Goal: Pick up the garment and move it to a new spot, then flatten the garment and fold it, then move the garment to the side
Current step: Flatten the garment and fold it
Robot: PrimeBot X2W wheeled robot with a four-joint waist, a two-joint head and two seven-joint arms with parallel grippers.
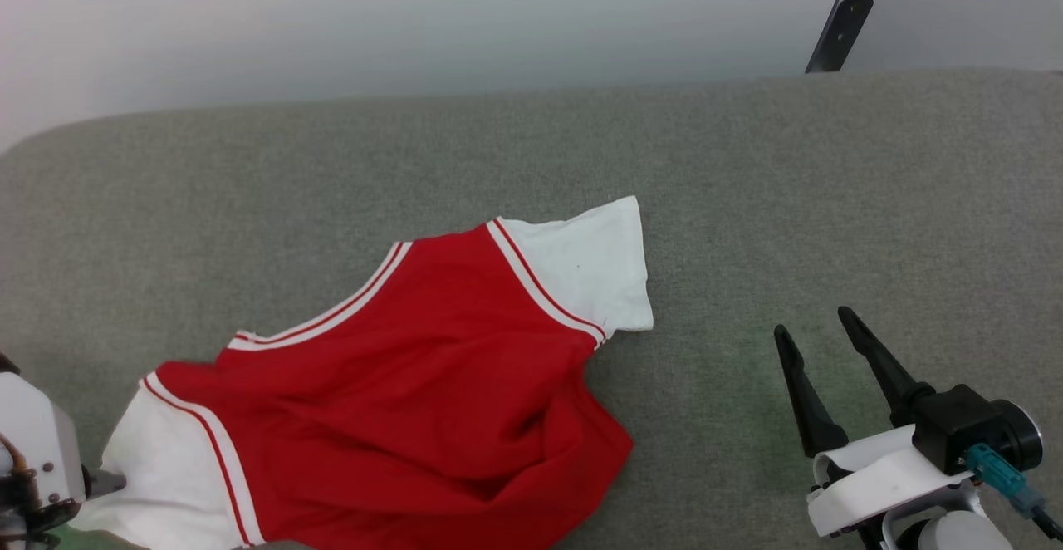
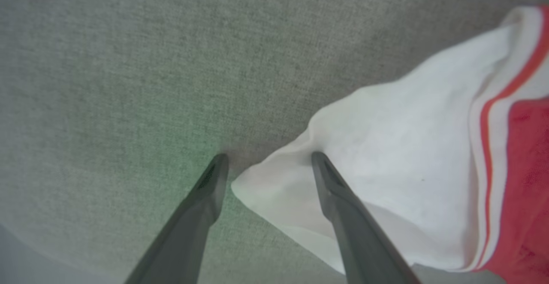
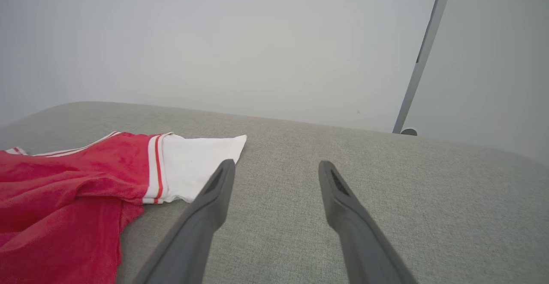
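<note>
So the bright red soft T-shirt with white short sleeves and red-and-white striped trim is lying rumpled on the grey fabric-covered counter, from the lower left to the middle of the head view. 1 white sleeve lies fairly flat and points toward the upper right, near the middle of the frame. The other sleeve is down in the lower left corner. The red body is bunched into soft folds, with the hem crumpled toward the bottom edge.

Left claw: in the left wrist view its 2 dark fingers are spread wide and aren't gripping anything. The pointed corner of that lower-left sleeve pokes into the gap between them. The finger on the right of that frame crosses over the white cloth, but I can't tell if it's actually touching. In the head view the arm's pale wrist housing sits at the lower left edge, right beside that sleeve.

Right claw: lower right of the head view, fingers wide apart, empty, over bare counter and well apart from the shirt. In the right wrist view the shirt fills the left side of the frame.

There's also a thin dark pole in the upper right, past the counter's far edge.
</note>
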